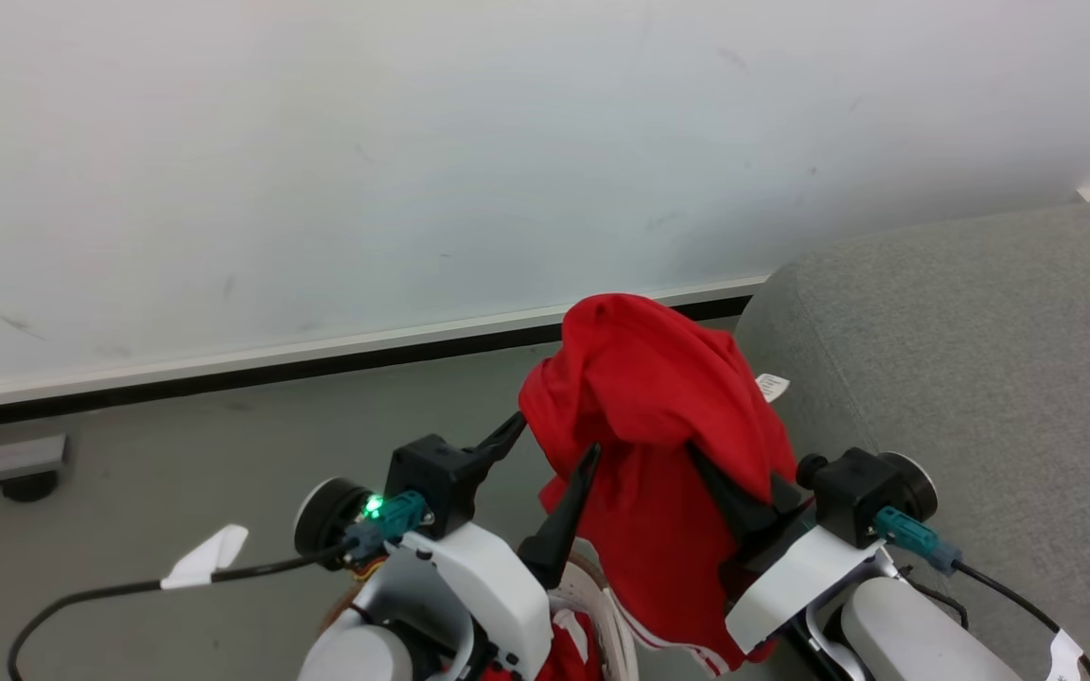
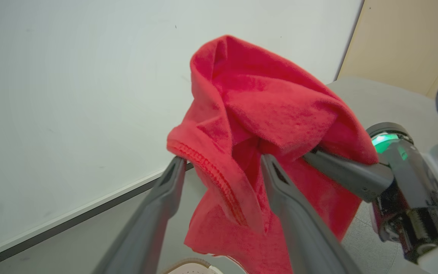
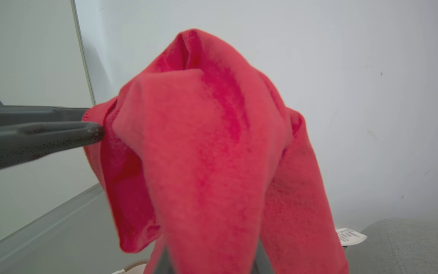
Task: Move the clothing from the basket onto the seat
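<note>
1. I see the clothing (image 1: 649,397) as soft, matt red cloth with a stitched hem.
2. The seat (image 1: 980,359) looks like coarse, matt grey woven fabric.
3. The left end effector (image 1: 554,437) has fingers (image 2: 299,228) of dark, matt plastic.

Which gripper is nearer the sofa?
Right. The right gripper, under the red garment, is beside the grey sofa; the left gripper is across the garment, over the floor.
</note>
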